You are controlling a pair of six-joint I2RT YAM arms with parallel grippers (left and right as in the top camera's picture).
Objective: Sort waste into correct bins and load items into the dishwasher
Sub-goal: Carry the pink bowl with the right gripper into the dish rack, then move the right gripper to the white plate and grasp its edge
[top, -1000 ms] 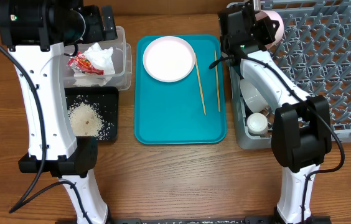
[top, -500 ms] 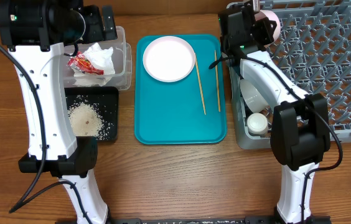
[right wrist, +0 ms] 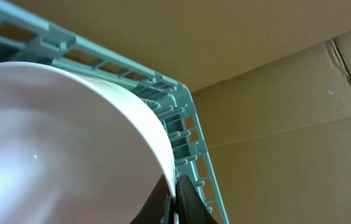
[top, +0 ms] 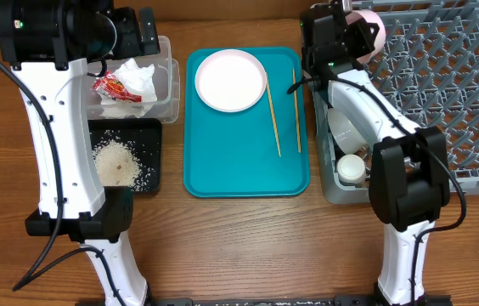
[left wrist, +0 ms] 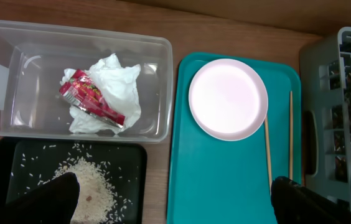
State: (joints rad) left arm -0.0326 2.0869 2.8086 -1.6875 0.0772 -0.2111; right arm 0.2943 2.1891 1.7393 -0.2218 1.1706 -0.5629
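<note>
Edges and arms hide much here.
Overhead, the rack [top: 443, 93] runs off the top and right edges; the left arm [top: 48, 144] covers part of the tub [top: 170, 85] and the black tray [top: 150, 129], the right arm [top: 363, 106] part of the bowl [top: 344, 129] and cup [top: 352, 167]. The right wrist view shows the dish [right wrist: 57, 143] blurred, cut by the left and bottom edges, and the right gripper [right wrist: 177, 198] as only a dark sliver on its rim; most of the rack lies outside. In the left wrist view the bottom edge cuts the left gripper [left wrist: 174, 183] down to two dark fingertips [left wrist: 54, 199] and crops the black tray and teal tray [left wrist: 225, 180]; the rack runs off at right.
</note>
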